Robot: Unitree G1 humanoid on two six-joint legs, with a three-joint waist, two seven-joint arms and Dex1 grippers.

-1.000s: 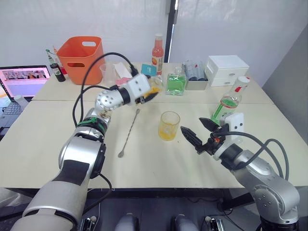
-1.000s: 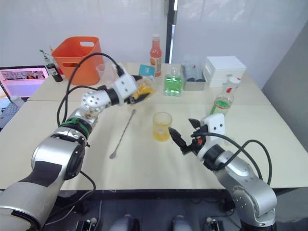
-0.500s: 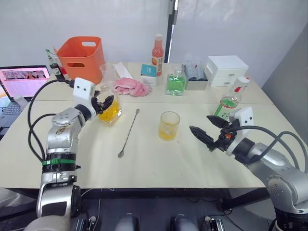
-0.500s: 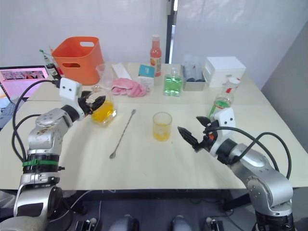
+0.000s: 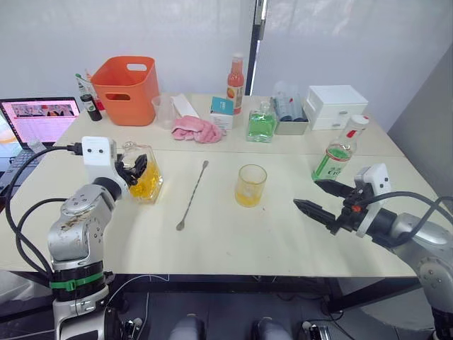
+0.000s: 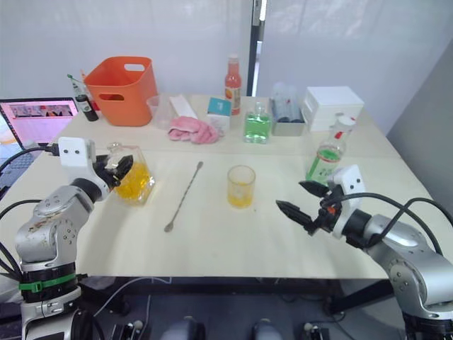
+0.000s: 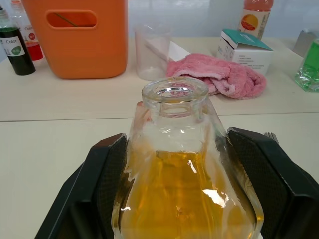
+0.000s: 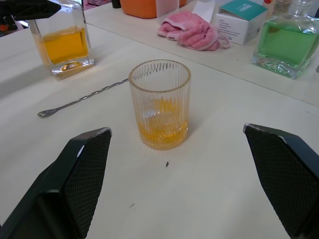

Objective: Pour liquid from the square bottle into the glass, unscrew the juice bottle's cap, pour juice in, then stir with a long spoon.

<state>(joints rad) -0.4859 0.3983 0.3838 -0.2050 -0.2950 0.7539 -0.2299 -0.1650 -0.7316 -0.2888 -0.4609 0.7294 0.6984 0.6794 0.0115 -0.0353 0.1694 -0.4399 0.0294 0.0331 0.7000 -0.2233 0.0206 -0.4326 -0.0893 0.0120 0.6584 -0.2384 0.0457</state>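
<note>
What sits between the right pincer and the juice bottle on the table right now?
Nothing visible. The open right pincer hovers over bare table, with the juice bottle standing just behind it; the glass is off toward the middle.

Bright, even, diffuse — daylight apparently filtering through the white curtain behind the table, though the source itself cannot be told for sure. Soft, faint shadows only: a pale one under the long spoon, another under the right gripper. Small white glints on the shoulder of the square bottle between the left gripper's fingers, and on its rim. Crisp on the ribbed glass ahead of the right gripper — softer on the far shelf of things beyond. Slightly blurred, dark and oversized at the near fingers in both wrist views. Mild bending of straight lines toward the head views' edges.
</note>
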